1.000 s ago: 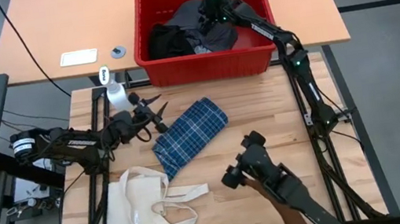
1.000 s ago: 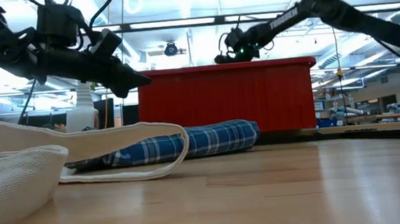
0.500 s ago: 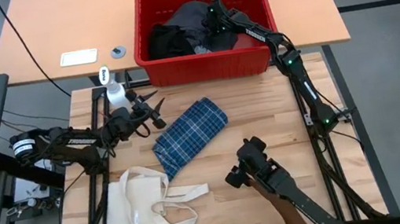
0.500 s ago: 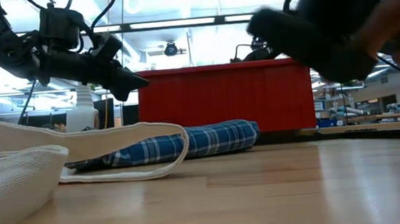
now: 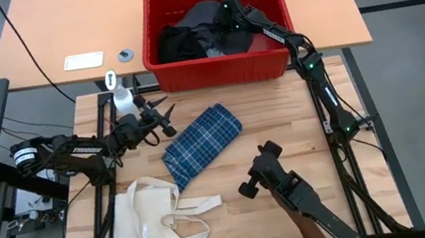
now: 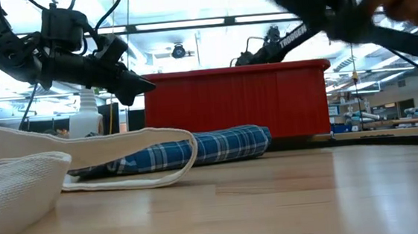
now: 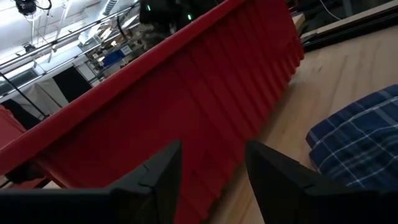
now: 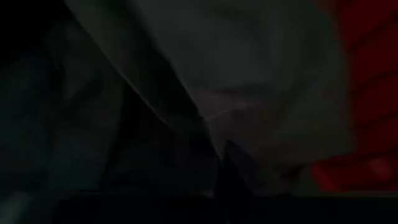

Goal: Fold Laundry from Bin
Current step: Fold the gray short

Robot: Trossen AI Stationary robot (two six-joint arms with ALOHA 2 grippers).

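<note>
- Red bin (image 5: 222, 67) sits at the table's (image 5: 350, 191) far edge, holding dark laundry (image 5: 198, 35): a black piece beside a grey piece (image 8: 249, 93).
- Right tool (image 5: 226, 26) is down in the bin, closed in the grey cloth.
- Left tool (image 5: 163, 114) hovers half open, holding nothing, near the folded plaid shirt (image 5: 204, 144).
- A cream tote (image 5: 157, 228) lies at the near left.
</note>
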